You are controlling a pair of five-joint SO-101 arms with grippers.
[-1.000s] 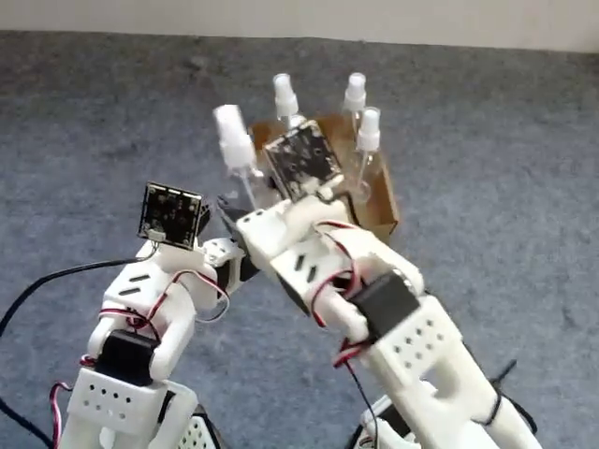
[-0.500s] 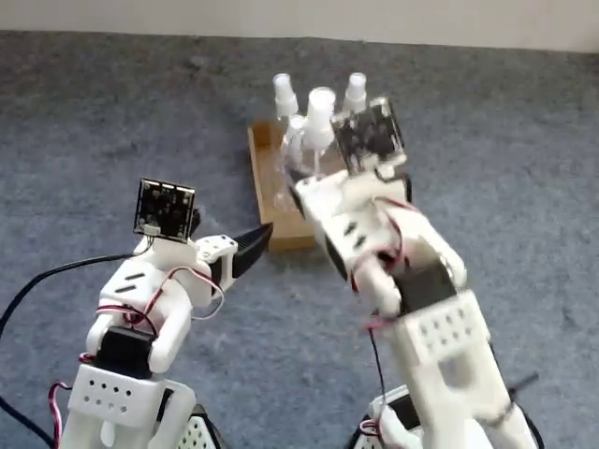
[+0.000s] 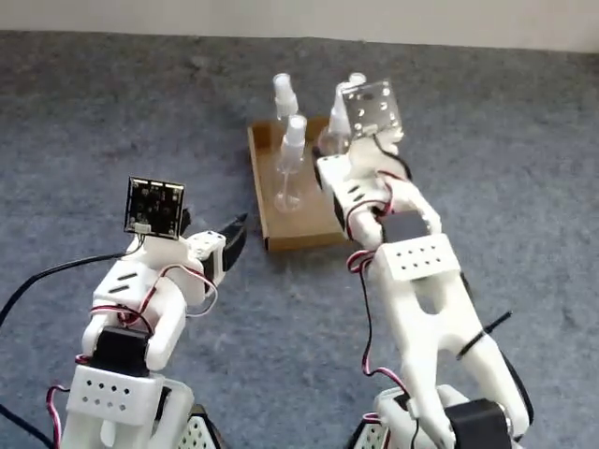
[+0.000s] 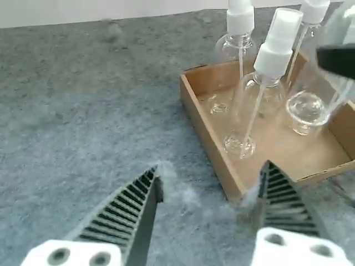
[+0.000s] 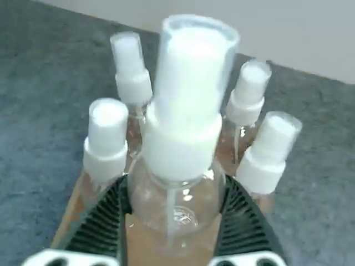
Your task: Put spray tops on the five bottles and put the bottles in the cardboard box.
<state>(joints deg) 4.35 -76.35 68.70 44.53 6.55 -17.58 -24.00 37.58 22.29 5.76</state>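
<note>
My right gripper (image 5: 173, 193) is shut on a clear bottle (image 5: 178, 166) with a white spray top, holding it upright over the cardboard box (image 3: 266, 200). In the high view this bottle (image 3: 338, 114) is at the box's right half, partly behind the right wrist. Several other topped bottles stand in the box, among them one at the front left (image 3: 291, 161) and one at the back left (image 3: 284, 94). My left gripper (image 4: 211, 172) is open and holds nothing, low over the carpet just short of the box's near left corner (image 3: 231, 239).
Grey carpet (image 3: 112, 122) surrounds the box on all sides. A pale wall runs along the far edge. The right arm's forearm (image 3: 416, 281) stretches from the near edge up to the box.
The right arm has swung to the right with the bottle, from in front of the box's left side to over its right half. The left gripper has drawn back slightly.
</note>
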